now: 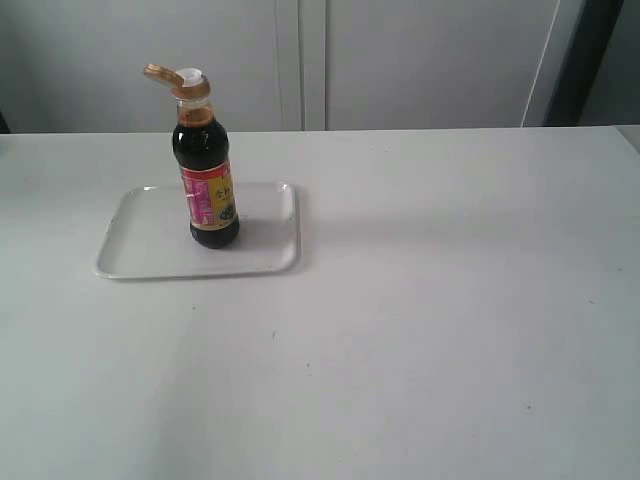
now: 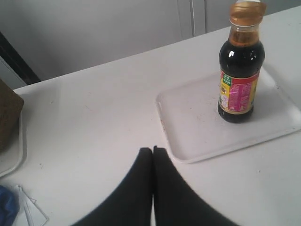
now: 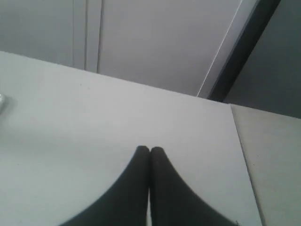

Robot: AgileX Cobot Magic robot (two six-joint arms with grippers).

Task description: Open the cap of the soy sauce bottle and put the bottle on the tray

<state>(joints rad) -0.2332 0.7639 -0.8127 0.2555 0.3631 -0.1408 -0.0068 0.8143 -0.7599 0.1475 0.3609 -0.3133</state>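
Bottle [image 1: 207,180]: seen upright on tray [image 1: 140,250], toward its right half, base fully inside rim. Dark liquid, pink/yellow label.

Cap [image 1: 178,80]: lid flipped open, hinged back to left in ext. view; white spout exposed.

Tray: laid flat on table [image 1: 450,300], left of centre.

L gripper [image 2: 153,150]: fingers pressed together, nothing held. Bottle and tray are seen ahead of it, well apart from fingertips; no contact.

R gripper [image 3: 150,150]: fingers pressed together, nothing held. Only bare table and wall shown ahead; bottle not seen from this wrist.

Neither arm is visible in ext. view.
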